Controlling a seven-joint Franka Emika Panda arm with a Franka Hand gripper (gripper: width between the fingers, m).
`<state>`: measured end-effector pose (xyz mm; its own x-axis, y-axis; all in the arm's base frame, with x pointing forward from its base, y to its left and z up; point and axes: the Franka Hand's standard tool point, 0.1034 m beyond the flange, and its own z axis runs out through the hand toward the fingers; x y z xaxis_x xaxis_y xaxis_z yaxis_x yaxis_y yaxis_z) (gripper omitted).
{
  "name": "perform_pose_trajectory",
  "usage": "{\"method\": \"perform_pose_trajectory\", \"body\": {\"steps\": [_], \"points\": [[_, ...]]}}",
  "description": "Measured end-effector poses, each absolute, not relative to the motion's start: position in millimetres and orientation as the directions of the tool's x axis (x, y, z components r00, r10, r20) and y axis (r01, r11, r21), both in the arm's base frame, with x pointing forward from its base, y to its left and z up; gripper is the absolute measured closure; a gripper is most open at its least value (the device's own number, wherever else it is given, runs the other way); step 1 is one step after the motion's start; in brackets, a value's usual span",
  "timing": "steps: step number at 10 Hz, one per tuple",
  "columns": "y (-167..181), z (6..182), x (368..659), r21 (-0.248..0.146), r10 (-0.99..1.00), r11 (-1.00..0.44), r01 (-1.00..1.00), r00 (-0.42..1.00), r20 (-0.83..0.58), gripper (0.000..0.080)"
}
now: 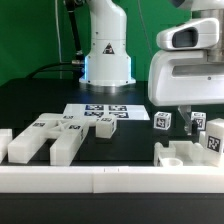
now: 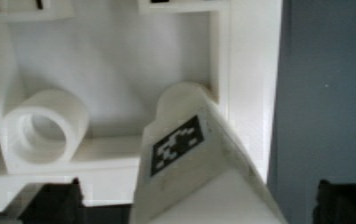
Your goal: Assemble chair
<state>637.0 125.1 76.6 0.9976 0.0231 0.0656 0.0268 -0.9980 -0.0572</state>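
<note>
The chair parts are white plastic with black-and-white tags. In the exterior view two long pieces (image 1: 40,137) lie at the left. Two small blocks (image 1: 162,122) stand at the right. A larger tagged piece (image 1: 196,150) lies at the front right. My gripper (image 1: 190,116) hangs right above that piece. In the wrist view my gripper (image 2: 196,206) is open, its dark fingertips (image 2: 50,205) wide apart. An upright tagged slab (image 2: 185,142) of the piece stands between them, touching neither. A round peg socket (image 2: 43,126) shows beside the slab.
The marker board (image 1: 100,113) lies flat in the middle of the black table. The long low white border rail (image 1: 100,181) runs along the front. The robot base (image 1: 107,50) stands at the back centre.
</note>
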Motion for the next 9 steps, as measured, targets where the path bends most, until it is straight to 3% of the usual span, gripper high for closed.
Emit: {"method": "perform_pose_trajectory", "body": {"steps": [5, 8, 9], "points": [[124.5, 76.5, 637.3, -0.004, 0.347, -0.937, 0.349, 0.935, 0.077, 0.015], [124.5, 75.7, 636.6, -0.002, 0.356, -0.934, 0.358, 0.931, 0.075, 0.0165], [124.4, 75.7, 636.6, -0.004, 0.343, -0.939, 0.344, 0.936, 0.075, 0.0338]]}}
